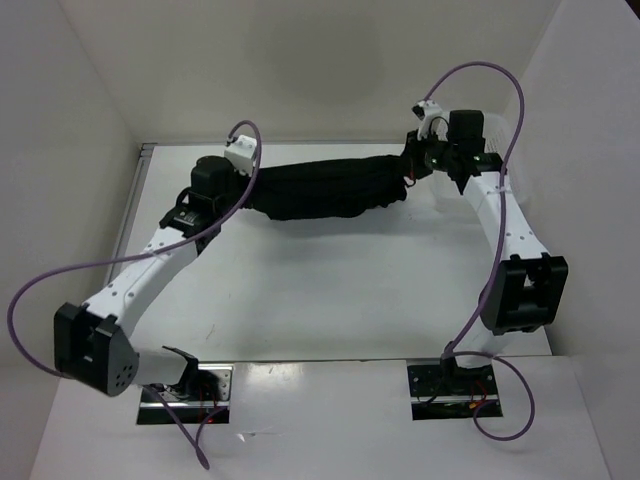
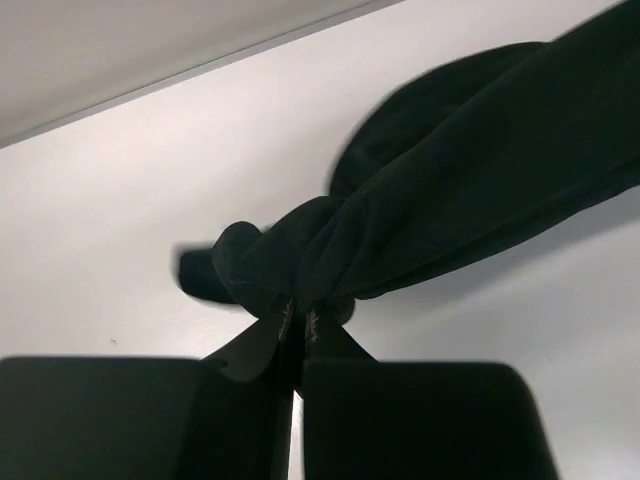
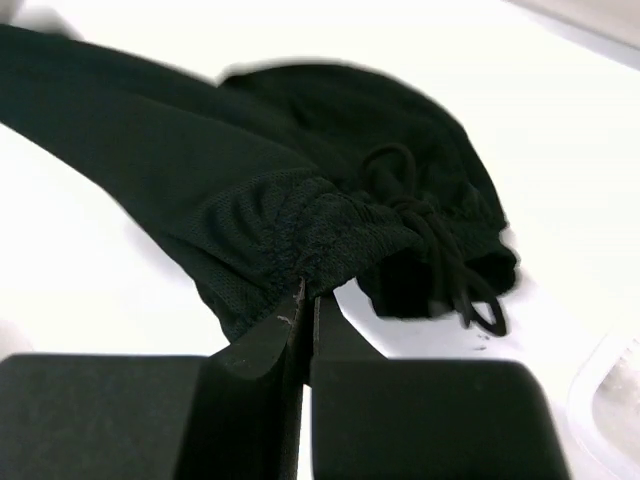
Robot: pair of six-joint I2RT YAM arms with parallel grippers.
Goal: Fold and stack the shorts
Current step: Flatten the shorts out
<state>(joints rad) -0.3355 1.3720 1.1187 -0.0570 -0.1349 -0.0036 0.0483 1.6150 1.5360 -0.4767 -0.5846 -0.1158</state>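
**foldbot_fan:** So what's the likely fail here? The shorts (image 1: 325,188) are strung out between both arms like a rope, across the far part of the worktop (image 1: 330,290).

**yam_tinkerer:** Slipping, I'd say. The left gripper (image 2: 299,318) is clamped fully closed on just a small wad of cloth at the left end. The right gripper (image 3: 306,288) is closed just as tight on the gathered waistband (image 3: 320,235). Those are thin pinches on soft fabric. If the arms pull apart any harder, one end could pop out and the whole thing flops.

**foldbot_fan:** And the fold itself?

**yam_tinkerer:** The cloth is bunched and twisted, not spread flat. Lay it down like that and I'd guess you get a lumpy, crooked fold. The drawstring (image 3: 445,255) also dangles loose just beside the right gripper's grip. It could end up trapped under a layer, or sticking out.

**foldbot_fan:** Is it off the worktop?

**yam_tinkerer:** Both ends look lifted, with shadow underneath in the wrist views. The middle is pulled nearly straight, though I can't tell if it touches. The shorts run straight out from each gripper's tips toward the other arm.
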